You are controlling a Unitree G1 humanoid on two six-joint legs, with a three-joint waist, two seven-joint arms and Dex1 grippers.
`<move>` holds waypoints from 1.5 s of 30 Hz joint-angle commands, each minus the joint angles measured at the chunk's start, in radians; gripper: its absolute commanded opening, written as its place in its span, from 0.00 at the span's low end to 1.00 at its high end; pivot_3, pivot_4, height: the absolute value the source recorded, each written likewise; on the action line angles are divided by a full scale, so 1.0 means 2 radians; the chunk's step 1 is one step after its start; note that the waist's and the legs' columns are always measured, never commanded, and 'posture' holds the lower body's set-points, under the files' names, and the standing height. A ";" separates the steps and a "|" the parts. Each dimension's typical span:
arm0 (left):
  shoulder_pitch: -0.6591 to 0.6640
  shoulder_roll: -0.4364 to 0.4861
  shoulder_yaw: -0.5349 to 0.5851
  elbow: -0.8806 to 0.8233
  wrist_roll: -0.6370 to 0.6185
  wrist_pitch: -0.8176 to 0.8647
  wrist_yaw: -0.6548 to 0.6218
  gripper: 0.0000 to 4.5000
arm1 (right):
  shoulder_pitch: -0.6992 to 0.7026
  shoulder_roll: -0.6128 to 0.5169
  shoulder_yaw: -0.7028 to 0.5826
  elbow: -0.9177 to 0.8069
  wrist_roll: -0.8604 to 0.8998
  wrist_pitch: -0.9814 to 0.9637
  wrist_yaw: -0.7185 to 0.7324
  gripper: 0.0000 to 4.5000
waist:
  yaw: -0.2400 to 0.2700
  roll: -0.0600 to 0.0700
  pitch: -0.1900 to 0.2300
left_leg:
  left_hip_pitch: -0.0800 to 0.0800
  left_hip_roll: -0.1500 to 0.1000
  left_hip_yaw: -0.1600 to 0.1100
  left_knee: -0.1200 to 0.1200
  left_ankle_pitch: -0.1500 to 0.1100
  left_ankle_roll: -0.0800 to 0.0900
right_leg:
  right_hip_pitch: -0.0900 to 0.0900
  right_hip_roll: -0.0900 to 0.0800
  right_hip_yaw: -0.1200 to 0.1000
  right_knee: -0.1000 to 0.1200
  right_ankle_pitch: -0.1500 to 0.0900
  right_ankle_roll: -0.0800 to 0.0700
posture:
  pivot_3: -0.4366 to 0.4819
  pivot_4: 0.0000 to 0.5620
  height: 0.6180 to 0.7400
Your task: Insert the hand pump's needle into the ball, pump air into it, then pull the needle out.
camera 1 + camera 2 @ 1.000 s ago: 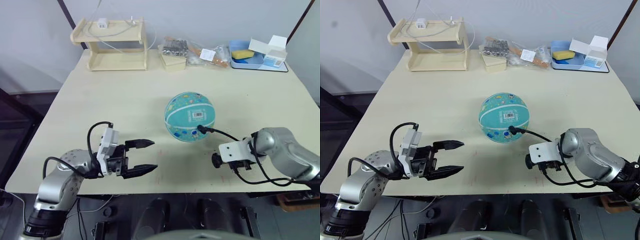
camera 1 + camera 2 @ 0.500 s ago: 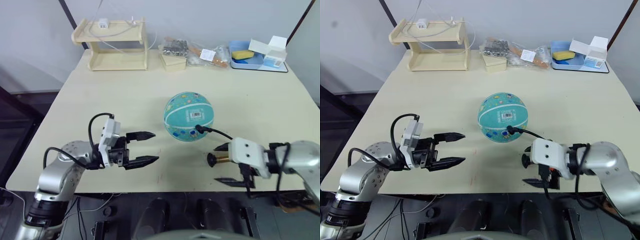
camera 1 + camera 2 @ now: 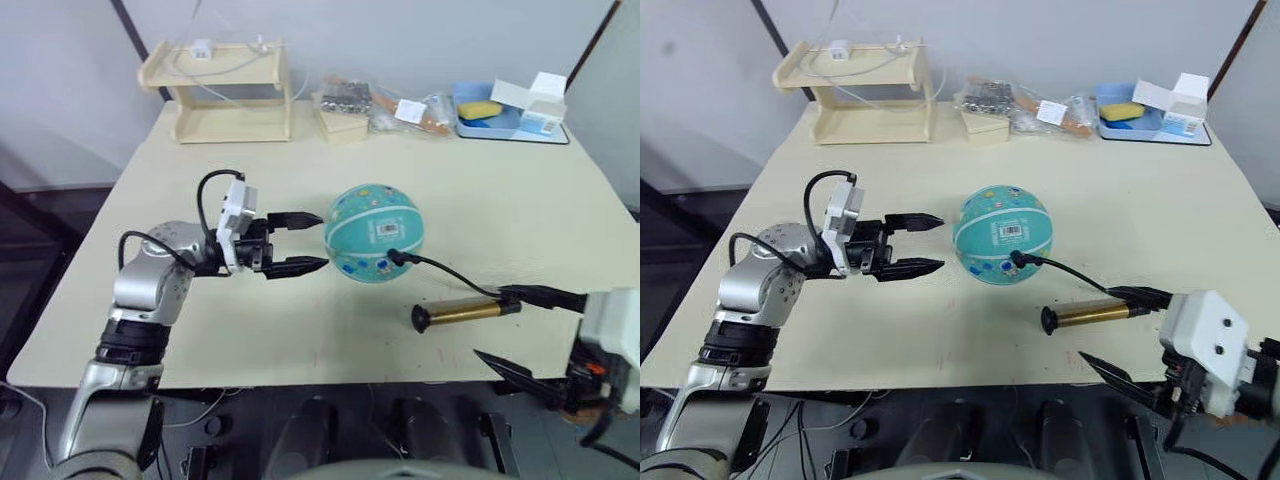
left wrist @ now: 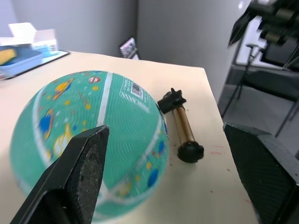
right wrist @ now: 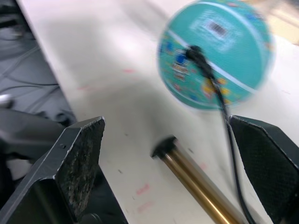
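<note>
The teal ball (image 3: 377, 232) rests mid-table with its white label up. A black fitting (image 3: 396, 257) at the hose's end sits pressed into the ball's near side; the needle's pin is hidden there. The thin hose (image 3: 450, 275) runs to the brass hand pump (image 3: 465, 312), which lies flat on the table. My left gripper (image 3: 318, 241) is open just left of the ball, its fingertips (image 4: 88, 163) almost touching it. At the front right edge my right gripper (image 3: 492, 322) is open, one finger over the pump's handle end, holding nothing.
A wooden shelf (image 3: 220, 90) with a white cable stands at the back left. Bags of small parts (image 3: 380, 105) and a blue tray (image 3: 500, 112) with a sponge and boxes line the back edge. The table's front edge (image 3: 330, 372) is close to the pump.
My right gripper has opened, let go of the pump and drawn back to the front right; the pump now lies on the table. My left gripper has moved up to the ball's left side.
</note>
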 commanded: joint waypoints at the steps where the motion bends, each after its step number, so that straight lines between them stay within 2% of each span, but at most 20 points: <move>1: -0.043 -0.018 -0.009 0.040 0.022 -0.032 -0.011 0.92 | 0.067 -0.016 -0.062 -0.012 0.045 -0.077 -0.035 0.99 | 0.000 0.000 0.000 | 0.000 0.000 0.000 0.000 0.000 0.001 | 0.000 0.000 0.000 0.000 0.000 0.000 | 0.48 0.27 1.00; 6: -0.100 -0.053 -0.031 0.109 0.069 -0.076 -0.007 0.92 | 0.128 -0.043 -0.102 -0.012 0.086 -0.126 -0.077 0.99 | 0.000 -0.003 0.000 | 0.000 0.001 0.001 0.002 -0.001 0.001 | 0.000 0.001 0.001 0.001 0.000 0.000 | 0.48 0.27 1.00; 10: -0.134 -0.076 -0.044 0.155 0.105 -0.128 -0.001 0.92 | 0.132 -0.067 -0.117 -0.012 0.108 -0.128 -0.103 0.99 | 0.001 -0.005 0.001 | 0.000 0.001 0.001 0.002 -0.001 0.001 | 0.000 0.001 0.001 0.002 0.000 0.000 | 0.48 0.27 1.00; 16: -0.147 -0.108 -0.065 0.214 0.157 -0.196 0.013 0.92 | 0.069 -0.106 -0.096 -0.004 0.119 -0.071 -0.130 0.99 | 0.001 -0.005 0.001 | 0.000 0.001 0.001 0.002 -0.001 0.001 | 0.000 0.001 0.001 0.002 0.000 0.000 | 0.48 0.27 1.00; 22: -0.136 -0.112 -0.073 0.229 0.178 -0.219 0.018 0.92 | -0.001 -0.136 -0.078 0.045 0.115 -0.017 -0.081 0.99 | 0.002 -0.005 0.001 | 0.000 0.001 0.000 0.003 -0.001 0.001 | 0.000 0.001 0.001 0.002 0.000 0.000 | 0.48 0.27 1.00; 27: -0.128 -0.112 -0.075 0.231 0.189 -0.223 0.027 0.92 | -0.115 -0.205 0.045 0.088 0.078 -0.013 -0.075 0.99 | -0.001 -0.006 0.001 | 0.003 0.001 0.002 0.003 -0.001 0.001 | 0.002 0.001 0.002 0.003 0.000 0.000 | 0.48 0.27 1.00; 32: -0.125 -0.113 -0.075 0.225 0.192 -0.218 0.034 0.92 | -0.269 -0.222 0.217 0.114 0.018 -0.014 -0.097 0.99 | 0.001 -0.005 0.001 | 0.005 0.002 0.001 0.003 -0.001 0.001 | 0.004 0.001 0.002 0.003 0.000 0.000 | 0.48 0.27 1.00; 36: -0.121 -0.113 -0.075 0.220 0.192 -0.213 0.038 0.92 | -0.411 -0.178 0.373 0.134 -0.065 0.006 -0.096 0.99 | 0.001 -0.005 0.001 | 0.004 0.001 0.002 0.003 -0.001 0.001 | 0.003 0.001 0.002 0.003 0.000 0.000 | 0.48 0.27 1.00; 40: -0.117 -0.113 -0.075 0.215 0.192 -0.209 0.043 0.92 | -0.522 -0.115 0.490 0.169 -0.157 0.023 -0.085 0.99 | -0.001 -0.005 0.000 | 0.003 0.001 0.001 0.003 0.000 0.001 | 0.002 0.001 0.002 0.003 0.000 0.000 | 0.48 0.27 1.00; 45: -0.114 -0.115 -0.075 0.212 0.193 -0.206 0.049 0.92 | -0.600 -0.050 0.577 0.218 -0.244 0.029 -0.056 0.99 | 0.001 -0.005 0.000 | 0.003 0.001 0.001 0.003 0.000 -0.001 | 0.001 0.001 0.002 0.004 0.000 0.000 | 0.48 0.27 1.00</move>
